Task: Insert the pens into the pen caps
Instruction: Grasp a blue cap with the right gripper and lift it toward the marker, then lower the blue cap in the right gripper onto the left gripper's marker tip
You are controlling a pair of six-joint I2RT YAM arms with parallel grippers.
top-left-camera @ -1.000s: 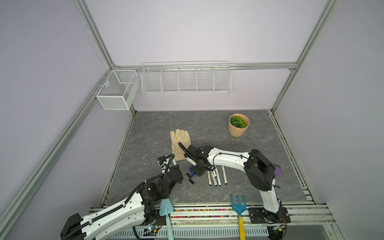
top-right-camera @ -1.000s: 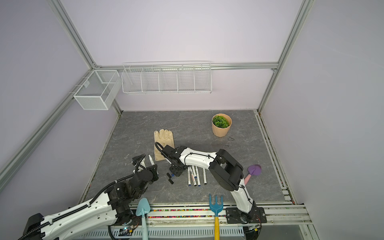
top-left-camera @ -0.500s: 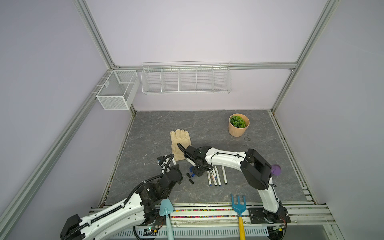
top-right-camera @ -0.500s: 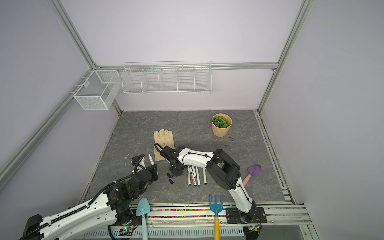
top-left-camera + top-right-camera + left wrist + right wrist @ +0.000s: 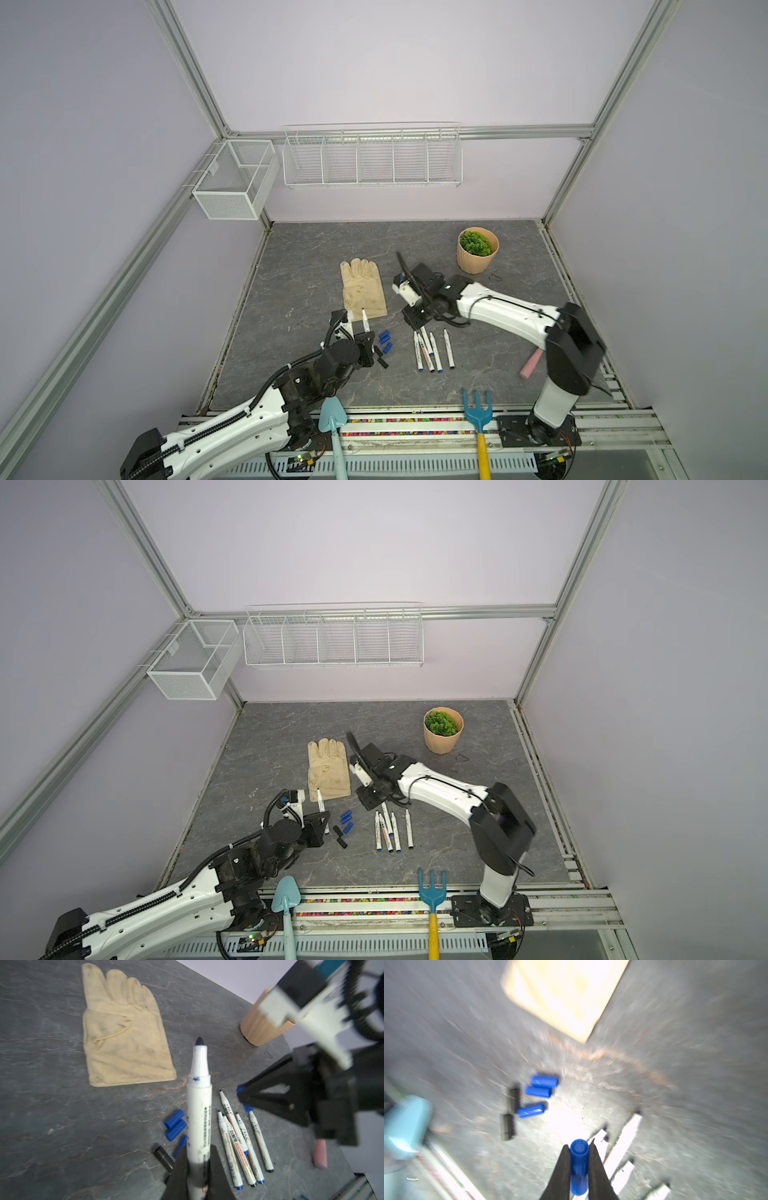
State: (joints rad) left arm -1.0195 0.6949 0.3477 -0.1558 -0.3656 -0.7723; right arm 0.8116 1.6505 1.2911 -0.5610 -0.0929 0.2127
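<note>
While my left gripper point(image 5: 197, 1164) is clamped on the rear end of one pen point(image 5: 198, 1113), my right gripper point(image 5: 579, 1145) pinches a blue cap point(image 5: 578, 1169) tight near the tips of five more pens point(image 5: 430, 351). Those lie side by side toward the front edge of the worktop point(image 5: 316, 266) (about mid-width), with three blue and two black loose caps point(image 5: 384, 343) just beside them, on the left-edge side.
</note>
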